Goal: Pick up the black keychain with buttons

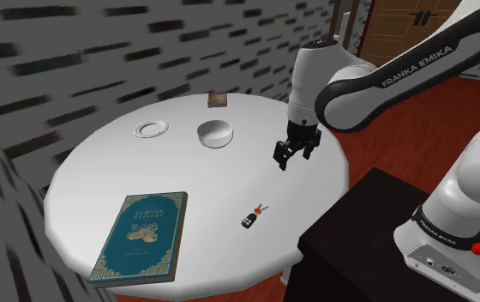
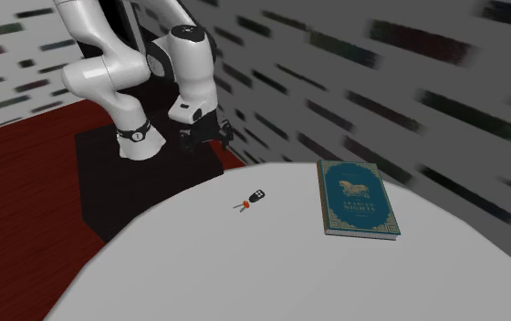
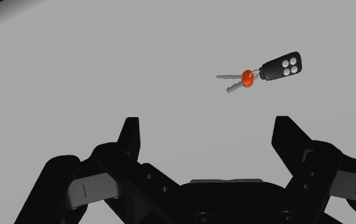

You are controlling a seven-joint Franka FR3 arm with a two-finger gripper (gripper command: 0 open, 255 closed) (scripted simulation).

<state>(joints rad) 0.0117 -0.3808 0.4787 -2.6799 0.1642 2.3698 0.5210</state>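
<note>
Keychain (image 1: 250, 216) lies flat on the round white table (image 1: 84, 184), close to the edge that faces the stand (image 1: 375, 232), and nothing else touches it. From the wrist camera I can make out its parts: a black fob (image 3: 285, 67) with white buttons, an orange tag (image 3: 248, 77) at the ring, and grey keys (image 3: 231, 81) fanning out from the ring on the side away from the fob. My gripper (image 1: 294, 159) hangs above the table, not touching it, over the part of the surface near the same stand-side edge but farther along that edge from the keychain. Its fingers (image 3: 131, 130) stand wide apart with only bare tabletop between them. The keychain sits out beyond the fingertips and off to one side, past one finger rather than in the gap, so I hold nothing. A teal book (image 1: 142, 236) with a gold ornamented cover lies flat toward the table's near edge in the shoulder view, well apart from the keychain on the side away from the stand. Toward the far edge I see a white bowl (image 1: 214, 133), a small white plate (image 1: 151, 129) beside it, and a small brown block (image 1: 218, 100) right at the rim; I cannot tell what that block is.
</note>
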